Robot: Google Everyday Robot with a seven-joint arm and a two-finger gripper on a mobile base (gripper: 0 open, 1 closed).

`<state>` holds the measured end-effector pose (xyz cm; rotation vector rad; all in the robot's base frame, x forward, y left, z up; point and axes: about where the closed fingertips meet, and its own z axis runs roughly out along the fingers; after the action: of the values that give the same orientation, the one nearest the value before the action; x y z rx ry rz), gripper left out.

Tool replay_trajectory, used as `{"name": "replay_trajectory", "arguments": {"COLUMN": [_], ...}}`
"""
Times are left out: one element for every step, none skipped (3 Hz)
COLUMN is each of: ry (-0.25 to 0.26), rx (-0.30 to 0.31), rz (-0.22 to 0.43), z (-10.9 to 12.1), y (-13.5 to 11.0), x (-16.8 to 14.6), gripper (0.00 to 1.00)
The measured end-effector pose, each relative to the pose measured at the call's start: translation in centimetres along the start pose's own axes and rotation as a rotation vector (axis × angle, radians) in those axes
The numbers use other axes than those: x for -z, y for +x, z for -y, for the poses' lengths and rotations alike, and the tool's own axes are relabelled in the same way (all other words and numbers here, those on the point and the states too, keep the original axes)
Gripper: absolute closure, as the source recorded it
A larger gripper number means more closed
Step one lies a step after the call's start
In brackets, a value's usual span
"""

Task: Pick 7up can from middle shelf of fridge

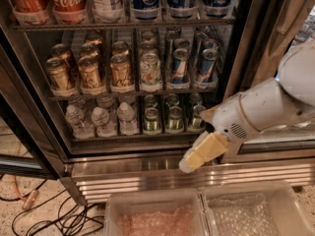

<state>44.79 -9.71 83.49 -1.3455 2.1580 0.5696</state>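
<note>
Cream-coloured gripper hangs low before the fridge base, well below the 7up can; its opening cannot be told.

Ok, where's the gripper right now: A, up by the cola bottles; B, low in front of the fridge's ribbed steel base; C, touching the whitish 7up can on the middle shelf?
B: the cream gripper hangs before the ribbed stainless-steel base of the black-framed fridge, well below the whitish-silver 7up can on the dark wire middle shelf.
</note>
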Motion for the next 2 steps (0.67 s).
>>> {"name": "replay_trajectory", "arguments": {"ry": [0.020, 0.010], "rx": [-0.026, -0.054], "rz": [0.096, 0.123], "z": [-0.1, 0.7], "y": [-1.7, -3.3], "x": [-2.7, -4.3], "gripper": [0.00, 0.00]}}
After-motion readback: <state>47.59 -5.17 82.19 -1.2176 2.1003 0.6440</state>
